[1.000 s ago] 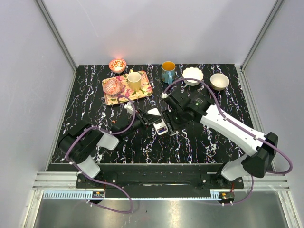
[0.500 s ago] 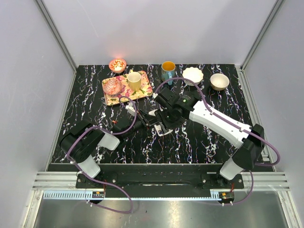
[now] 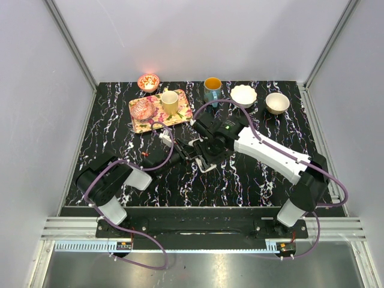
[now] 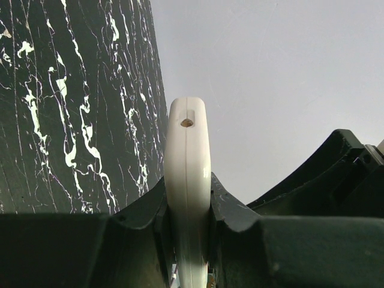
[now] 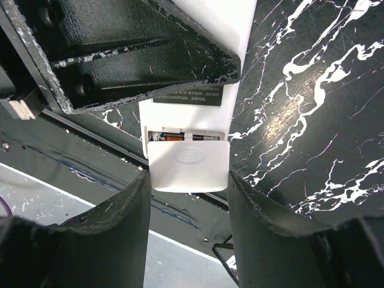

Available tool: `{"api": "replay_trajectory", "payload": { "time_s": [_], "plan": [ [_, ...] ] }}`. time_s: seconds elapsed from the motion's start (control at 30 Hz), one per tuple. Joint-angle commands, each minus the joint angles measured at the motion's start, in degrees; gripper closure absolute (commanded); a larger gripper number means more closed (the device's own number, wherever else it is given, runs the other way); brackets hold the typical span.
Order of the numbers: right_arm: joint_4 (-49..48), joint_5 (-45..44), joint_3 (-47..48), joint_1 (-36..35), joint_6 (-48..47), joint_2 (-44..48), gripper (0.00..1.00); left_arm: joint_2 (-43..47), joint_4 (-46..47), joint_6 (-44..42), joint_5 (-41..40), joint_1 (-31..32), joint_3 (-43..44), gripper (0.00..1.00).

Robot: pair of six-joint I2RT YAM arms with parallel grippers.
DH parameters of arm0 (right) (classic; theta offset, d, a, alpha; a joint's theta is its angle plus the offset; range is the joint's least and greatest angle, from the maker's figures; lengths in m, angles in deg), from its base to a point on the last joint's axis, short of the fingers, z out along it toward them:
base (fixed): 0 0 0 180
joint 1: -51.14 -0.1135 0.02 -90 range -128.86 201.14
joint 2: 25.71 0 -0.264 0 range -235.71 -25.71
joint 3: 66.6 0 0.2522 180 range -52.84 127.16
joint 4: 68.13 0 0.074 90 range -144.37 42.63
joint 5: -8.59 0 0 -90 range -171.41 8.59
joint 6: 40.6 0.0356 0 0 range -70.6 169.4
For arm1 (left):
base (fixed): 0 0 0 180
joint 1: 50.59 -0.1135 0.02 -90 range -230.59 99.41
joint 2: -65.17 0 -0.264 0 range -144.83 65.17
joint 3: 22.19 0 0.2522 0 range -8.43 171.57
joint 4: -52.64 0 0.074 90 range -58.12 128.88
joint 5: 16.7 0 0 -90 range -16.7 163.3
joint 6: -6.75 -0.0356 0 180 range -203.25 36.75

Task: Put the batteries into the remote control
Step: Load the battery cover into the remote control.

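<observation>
White remote (image 5: pixel 233 24), batt. (image 5: pixel 174 137) in recess.

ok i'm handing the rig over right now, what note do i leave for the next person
The left gripper is shut on the remote control, gripping it edge-on.
The right gripper looks shut on the sides of the cover, at the remote's compartment end.
The batteries show in the compartment, in the gap above the cover; how many cannot be told.
Done: batteries seated, as far as can be seen.
Left: slide the cover fully closed, then release.
</observation>
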Motion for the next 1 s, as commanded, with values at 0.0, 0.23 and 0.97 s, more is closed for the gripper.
{"api": "replay_trajectory", "payload": {
  "time_s": [0.0,0.23,0.97],
  "plan": [
    [1.6,2.0,3.1,-0.5,-0.2,-0.9,1.0,0.8,21.2,-1.1,-2.9,0.7,0.2,1.0],
    [3.6,2.1,4.0,-0.5,-0.6,-2.7,1.0,-0.6,23.6,-0.6,-4.8,1.7,-0.3,1.0],
    [2.2,-1.7,3.1,-0.5,-0.8,-4.7,1.0,0.3,23.7,-0.9,-3.6,2.4,-0.2,1.0]
  ]
}}
